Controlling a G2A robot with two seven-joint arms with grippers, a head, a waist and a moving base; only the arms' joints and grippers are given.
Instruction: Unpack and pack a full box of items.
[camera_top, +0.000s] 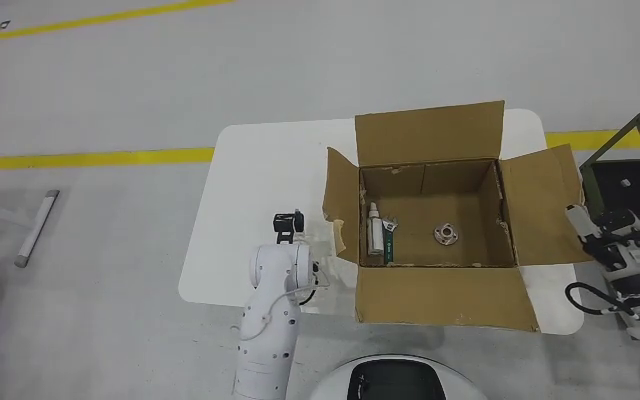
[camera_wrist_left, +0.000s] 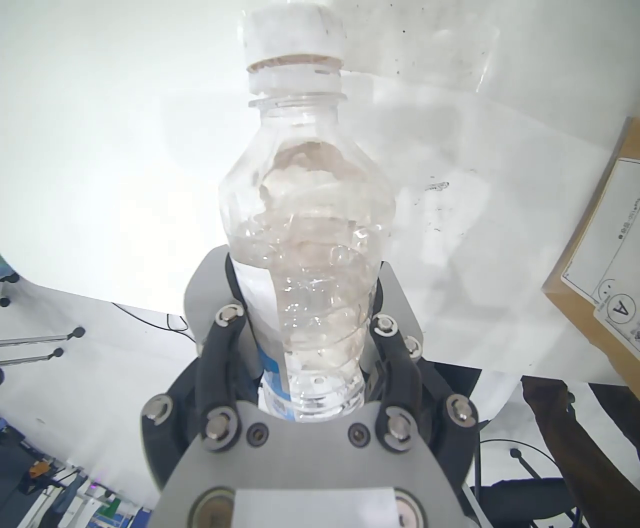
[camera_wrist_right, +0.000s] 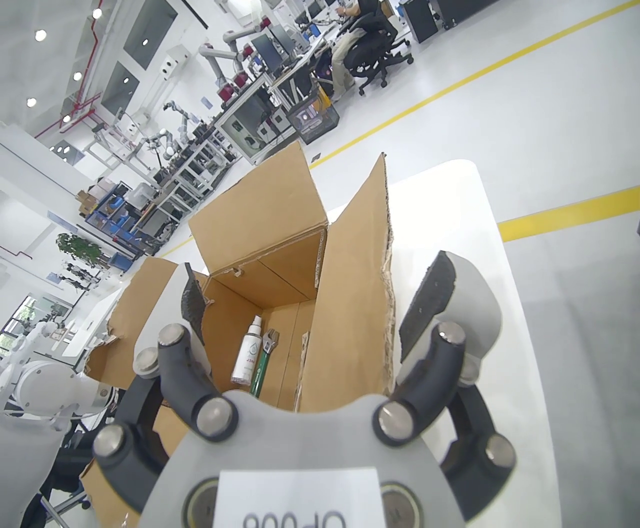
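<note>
An open cardboard box (camera_top: 430, 178) sits on your white table (camera_top: 260, 200), all four flaps folded outward. On the box floor, near its left wall, a white spray bottle (camera_top: 375, 232) lies just beside a green-handled wrench (camera_top: 389, 240). A small round metal part (camera_top: 446, 234) lies apart from them, near the middle.

Your left tool (camera_wrist_left: 305, 300) is clenched around the lower body of a clear plastic bottle (camera_wrist_left: 305, 200) with a white cap. The cap points away from the wrist. From above, this tool (camera_top: 288, 224) is over the table, just left of the box's left flap. The bottle is outside the box.

Your right tool (camera_wrist_right: 316, 287) is released, its jaws spread wide with nothing between them. Its camera looks into the box past a raised flap. From there the spray bottle (camera_wrist_right: 247, 350) and the wrench (camera_wrist_right: 265, 357) show side by side on the box floor.
</note>
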